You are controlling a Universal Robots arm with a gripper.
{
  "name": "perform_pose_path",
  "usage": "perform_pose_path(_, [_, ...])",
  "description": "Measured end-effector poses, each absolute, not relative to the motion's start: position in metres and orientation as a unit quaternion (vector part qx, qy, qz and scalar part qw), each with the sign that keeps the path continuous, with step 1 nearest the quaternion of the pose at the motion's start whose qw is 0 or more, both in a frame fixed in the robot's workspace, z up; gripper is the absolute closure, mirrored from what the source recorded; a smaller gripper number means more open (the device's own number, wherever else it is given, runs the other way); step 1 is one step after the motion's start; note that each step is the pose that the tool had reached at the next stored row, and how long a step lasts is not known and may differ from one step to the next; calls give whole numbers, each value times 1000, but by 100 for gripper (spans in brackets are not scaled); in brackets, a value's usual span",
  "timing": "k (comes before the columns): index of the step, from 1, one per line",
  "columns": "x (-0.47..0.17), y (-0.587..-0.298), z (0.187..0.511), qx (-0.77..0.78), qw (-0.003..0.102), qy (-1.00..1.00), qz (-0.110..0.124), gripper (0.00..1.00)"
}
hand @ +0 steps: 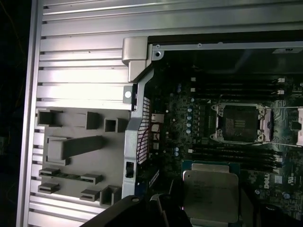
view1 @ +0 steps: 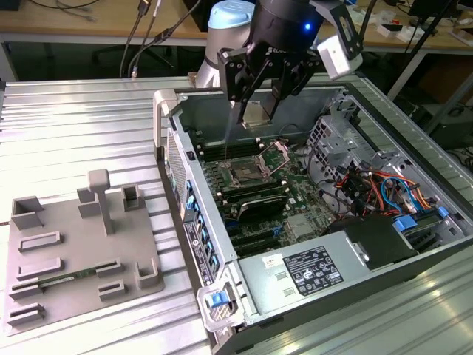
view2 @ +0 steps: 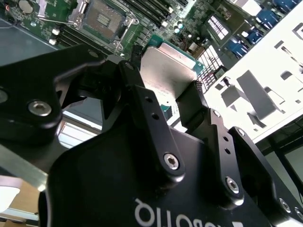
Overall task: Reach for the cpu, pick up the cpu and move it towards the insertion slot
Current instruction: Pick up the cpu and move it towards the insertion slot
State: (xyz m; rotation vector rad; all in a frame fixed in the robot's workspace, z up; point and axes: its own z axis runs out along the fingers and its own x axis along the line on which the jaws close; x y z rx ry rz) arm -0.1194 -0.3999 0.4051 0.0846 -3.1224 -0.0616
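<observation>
The black gripper [view1: 259, 111] pinches the flat square silvery cpu [view2: 166, 71] above the open computer case, off to the side of the metal-framed square insertion slot [view1: 245, 174].

Arm: pale blue joint cap [view1: 225, 16] above a grey-white tubular body in the exterior view. Wrist housing black, with a small blue indicator light [view1: 307, 27]. A white box-shaped module [view1: 338, 46] sits at the wrist's side. Claw [view1: 255, 103]: matte black, linked bars joined by silver hex-socket screws [view2: 171, 161]; white lettering on its black base; fingertip pads [view2: 196, 87] ribbed.
</observation>
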Motion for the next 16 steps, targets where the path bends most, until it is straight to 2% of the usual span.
perform_pose_path(16, [-96, -390, 405, 27, 9, -999, -20, 45])
